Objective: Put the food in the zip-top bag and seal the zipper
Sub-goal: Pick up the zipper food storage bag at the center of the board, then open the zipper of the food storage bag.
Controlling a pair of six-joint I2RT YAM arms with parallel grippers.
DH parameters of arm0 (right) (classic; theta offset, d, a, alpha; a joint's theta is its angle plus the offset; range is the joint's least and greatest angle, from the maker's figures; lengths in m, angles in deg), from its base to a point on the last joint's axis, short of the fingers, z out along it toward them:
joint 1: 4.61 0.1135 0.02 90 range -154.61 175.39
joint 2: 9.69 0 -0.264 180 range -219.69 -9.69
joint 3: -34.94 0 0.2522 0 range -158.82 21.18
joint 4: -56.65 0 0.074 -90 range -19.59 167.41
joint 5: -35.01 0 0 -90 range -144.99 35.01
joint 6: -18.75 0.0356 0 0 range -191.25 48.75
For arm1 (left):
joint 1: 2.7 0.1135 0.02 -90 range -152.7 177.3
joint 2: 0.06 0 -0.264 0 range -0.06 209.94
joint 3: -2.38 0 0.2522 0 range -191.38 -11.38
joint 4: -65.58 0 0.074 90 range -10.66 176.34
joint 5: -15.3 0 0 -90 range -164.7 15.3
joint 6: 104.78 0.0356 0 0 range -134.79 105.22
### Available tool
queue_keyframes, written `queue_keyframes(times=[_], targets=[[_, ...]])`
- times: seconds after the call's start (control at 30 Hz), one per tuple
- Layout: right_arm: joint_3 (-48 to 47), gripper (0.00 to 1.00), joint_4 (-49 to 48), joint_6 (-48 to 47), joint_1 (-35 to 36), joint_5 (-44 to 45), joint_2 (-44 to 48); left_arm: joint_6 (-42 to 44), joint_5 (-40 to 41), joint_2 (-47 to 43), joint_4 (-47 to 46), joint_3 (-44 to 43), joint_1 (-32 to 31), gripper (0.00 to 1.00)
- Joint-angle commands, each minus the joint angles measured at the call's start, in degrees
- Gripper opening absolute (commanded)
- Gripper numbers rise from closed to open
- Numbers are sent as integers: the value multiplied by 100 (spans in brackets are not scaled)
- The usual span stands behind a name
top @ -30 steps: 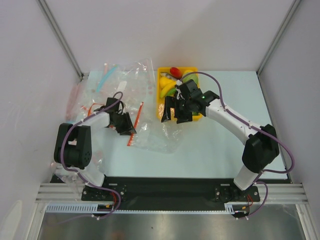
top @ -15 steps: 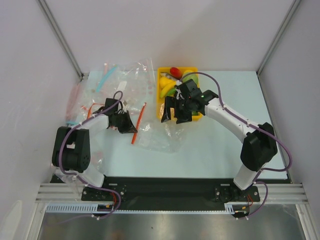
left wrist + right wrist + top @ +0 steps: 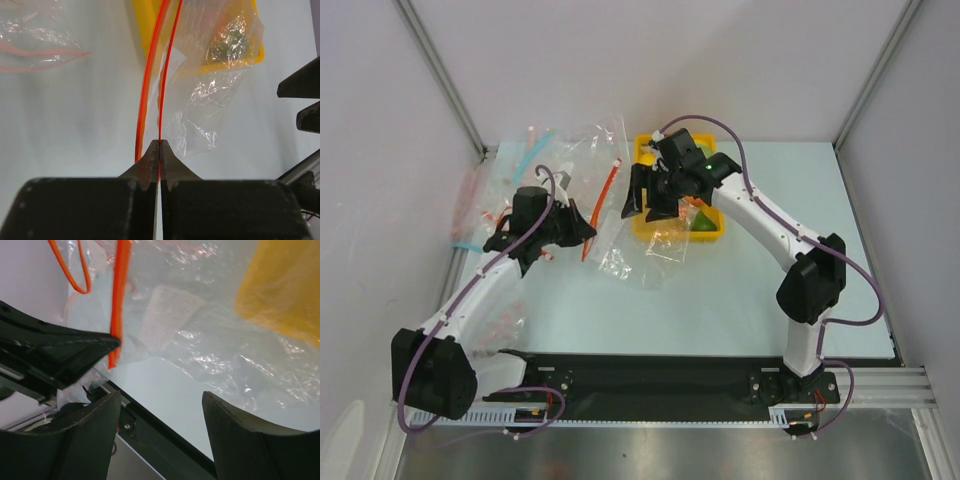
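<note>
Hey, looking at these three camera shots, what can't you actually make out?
- Toy foods in the yellow plastic tray: top view, the right arm covers most; only parts of a few show.
- Tray contents in both wrist views: the crinkled clear plastic bag veils them.
- Thin red zip strip: left wrist view, far end cut off by the top edge.

Floppy zip-top bag (image 3: 645, 262) overlaps yellow tray (image 3: 712, 236) near-left corner, obstructing.
</note>
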Motion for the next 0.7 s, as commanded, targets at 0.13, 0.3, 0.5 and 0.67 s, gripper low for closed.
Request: queue_keyframes(times=[0.13,0.3,0.5,0.67], targets=[[-786,74,364,427,321,259,-345,99,763,-325,98,-406,-708,0],[-1023,74,460,427,462,487,-451,-94,887,-527,90,-546,-972,0],[-1103,74,522,532,541,830,-478,-226,738,-887,-200,-345,-1130,0],[-955,74,286,549,594,1041,-215,-314,685,-993,-201,-266,-1253,0]])
